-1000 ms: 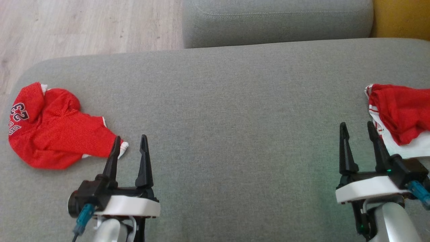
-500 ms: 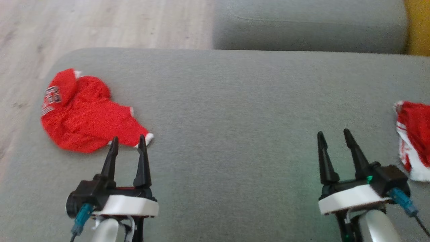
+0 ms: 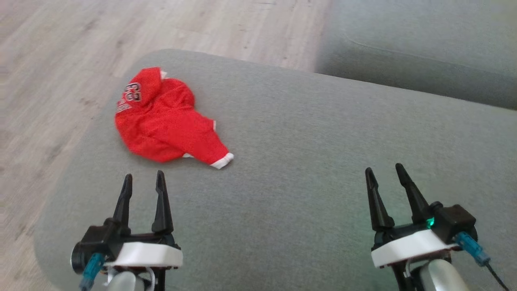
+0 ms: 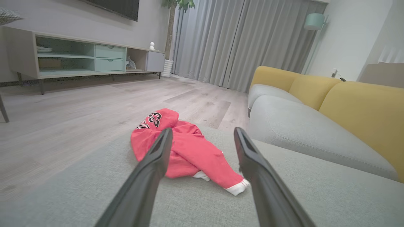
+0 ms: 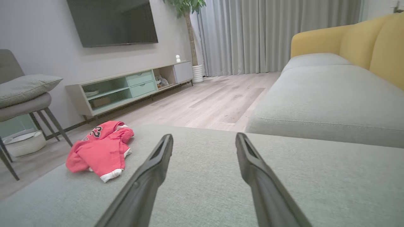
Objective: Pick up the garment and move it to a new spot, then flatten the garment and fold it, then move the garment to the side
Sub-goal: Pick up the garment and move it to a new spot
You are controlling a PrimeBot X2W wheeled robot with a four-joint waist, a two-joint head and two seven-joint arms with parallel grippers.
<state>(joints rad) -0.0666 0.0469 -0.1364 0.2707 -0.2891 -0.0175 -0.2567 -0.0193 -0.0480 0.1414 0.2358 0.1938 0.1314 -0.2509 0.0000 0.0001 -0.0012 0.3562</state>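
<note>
Jaws stand apart on both left gripper (image 3: 144, 174) and right gripper (image 3: 383, 167), at the near edge; the crumpled red mesh garment (image 3: 161, 125) lies far left on the grey fabric cushion (image 3: 323, 161).

Red garment (image 3: 163, 121) lay crumpled.
It rested near the left corner of the grey sofa cushion (image 3: 323, 161), white cuff showing.

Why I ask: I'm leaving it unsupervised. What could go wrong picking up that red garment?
The red garment lies crumpled near the edge of the seat cushion; a nudge from the open left claw might push it onto the floor. Being bunched, it may get pinched by only the white cuff or through several layers, making flattening harder.
</note>
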